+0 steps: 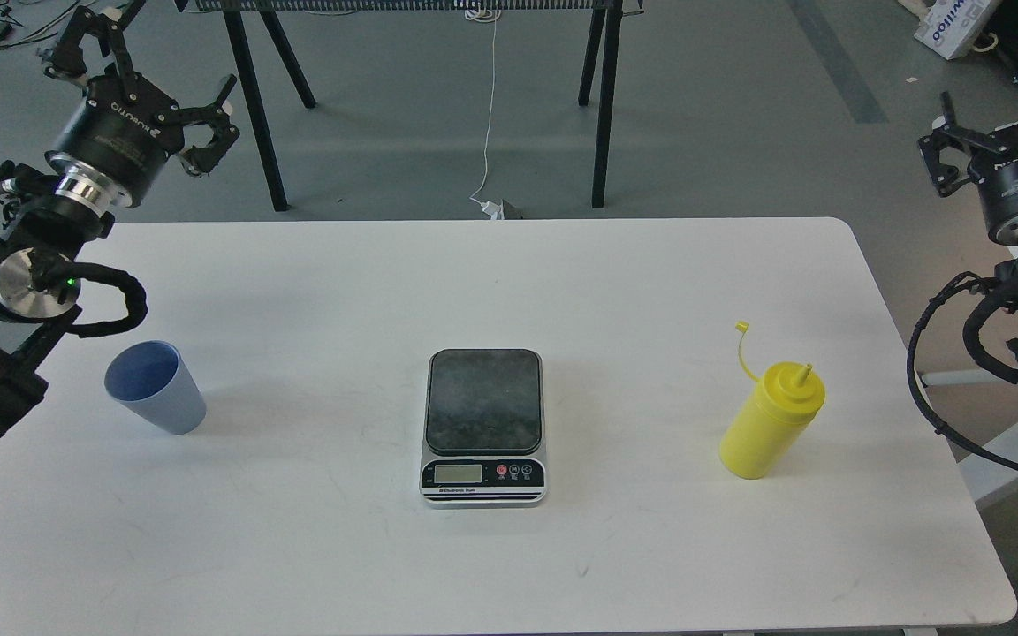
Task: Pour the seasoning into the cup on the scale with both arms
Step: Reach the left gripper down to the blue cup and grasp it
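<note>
White counter (315, 291): near edge cut off by the frame. Left gripper (175, 93), at 10 o'clock: jaws spread, empty. Right gripper (973, 146), at 2 o'clock: jaws spread, empty, arm partly cropped. Scale (484, 426), centre: dark plate bare, display unreadable. Yellow seasoning (770, 422), 3 o'clock: upright, cap strap raised. Light-blue cup (155, 387), 9 o'clock: upright, blue inside.
</note>
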